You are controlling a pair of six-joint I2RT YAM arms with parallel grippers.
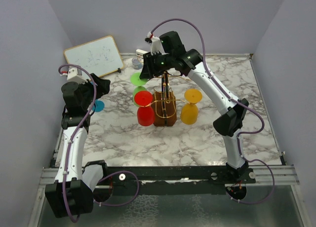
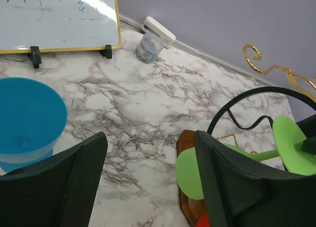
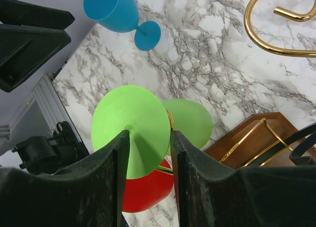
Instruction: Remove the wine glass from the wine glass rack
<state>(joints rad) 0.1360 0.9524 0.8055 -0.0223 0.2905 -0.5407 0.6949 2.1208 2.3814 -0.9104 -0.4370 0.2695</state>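
- Top view: a white marble-patterned table with grey veins fills a booth of plain pale lilac walls. At its centre stands the wine glass rack, a brown wooden block carrying a thin gold wire frame. A red plastic wine glass and a yellow plastic wine glass hang bowl-down on either side of it. The green plastic wine glass is at the rack's far-left side, foot uppermost, with the right gripper on it. The left gripper is just beside a blue plastic wine glass. A gold-framed whiteboard stands at the far left.
- Left wrist view: the left gripper is spread wide over bare marble, nothing between its fingers. The green plastic wine glass sits tilted, its bowl above the block's edge. A small grey jar sits near the back wall.
- Right wrist view: the right gripper is set narrow, its pads flanking the lower rim of the green foot. Whether they pinch it, I cannot tell. A gold wire shows just beside the stem.
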